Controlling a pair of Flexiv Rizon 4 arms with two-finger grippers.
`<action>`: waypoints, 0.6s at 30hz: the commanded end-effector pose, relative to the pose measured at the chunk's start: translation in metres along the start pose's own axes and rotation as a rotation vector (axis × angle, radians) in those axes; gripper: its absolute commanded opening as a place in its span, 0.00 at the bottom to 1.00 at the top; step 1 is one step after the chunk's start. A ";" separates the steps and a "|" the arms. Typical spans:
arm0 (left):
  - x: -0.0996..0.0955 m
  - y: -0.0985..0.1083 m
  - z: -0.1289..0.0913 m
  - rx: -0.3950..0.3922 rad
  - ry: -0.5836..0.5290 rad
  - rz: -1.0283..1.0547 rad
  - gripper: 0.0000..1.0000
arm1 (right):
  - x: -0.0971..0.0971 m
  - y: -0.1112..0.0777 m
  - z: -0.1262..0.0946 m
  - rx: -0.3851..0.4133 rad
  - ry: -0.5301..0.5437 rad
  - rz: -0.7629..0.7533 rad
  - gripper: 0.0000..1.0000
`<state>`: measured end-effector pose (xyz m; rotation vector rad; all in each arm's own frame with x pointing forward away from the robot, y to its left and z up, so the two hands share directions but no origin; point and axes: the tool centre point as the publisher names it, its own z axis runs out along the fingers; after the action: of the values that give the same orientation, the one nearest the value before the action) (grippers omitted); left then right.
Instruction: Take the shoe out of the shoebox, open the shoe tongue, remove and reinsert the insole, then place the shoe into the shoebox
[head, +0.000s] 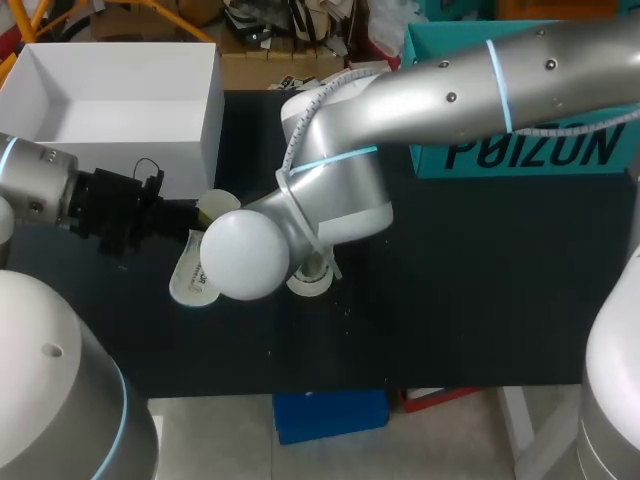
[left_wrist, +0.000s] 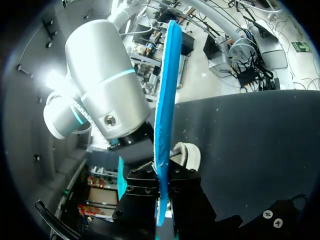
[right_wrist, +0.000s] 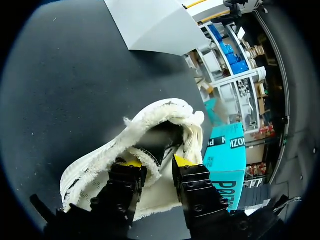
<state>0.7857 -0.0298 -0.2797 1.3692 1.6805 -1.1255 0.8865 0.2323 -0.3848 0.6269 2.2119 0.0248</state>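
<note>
My left gripper (left_wrist: 162, 186) is shut on a blue insole (left_wrist: 165, 95) that stands edge-on between its fingers. In the head view the left gripper (head: 178, 214) sits left of centre, with the insole's pale face (head: 190, 272) hanging beside it. The fluffy white shoe (right_wrist: 150, 130) lies on the black table under my right gripper (right_wrist: 156, 162). Its fingers pinch the shoe's fabric at the mouth. In the head view my right arm's elbow (head: 245, 255) hides that gripper, and only a bit of the shoe (head: 312, 281) shows. A sliver of the shoe (left_wrist: 190, 153) lies ahead of the left gripper.
The open white shoebox (head: 205, 120) stands at the table's back left, also visible as a white box (right_wrist: 150, 25) beyond the shoe. A teal box (head: 520, 150) stands at the back right, seen again as a teal box (right_wrist: 227, 165) beside the right gripper. Black tabletop (head: 480, 290) lies to the right.
</note>
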 end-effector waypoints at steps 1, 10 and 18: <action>-0.001 0.000 0.000 0.001 0.005 0.000 0.00 | -0.001 0.000 0.003 -0.002 0.005 -0.003 0.00; -0.001 0.000 0.000 0.001 0.005 0.000 0.00 | -0.009 0.003 0.005 -0.005 -0.001 -0.034 0.00; -0.001 0.000 0.000 0.001 0.005 0.000 0.00 | -0.022 0.015 -0.001 -0.010 -0.013 -0.102 0.00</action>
<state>0.7857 -0.0298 -0.2796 1.3693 1.6805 -1.1255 0.9034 0.2353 -0.3715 0.5092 2.2230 -0.0164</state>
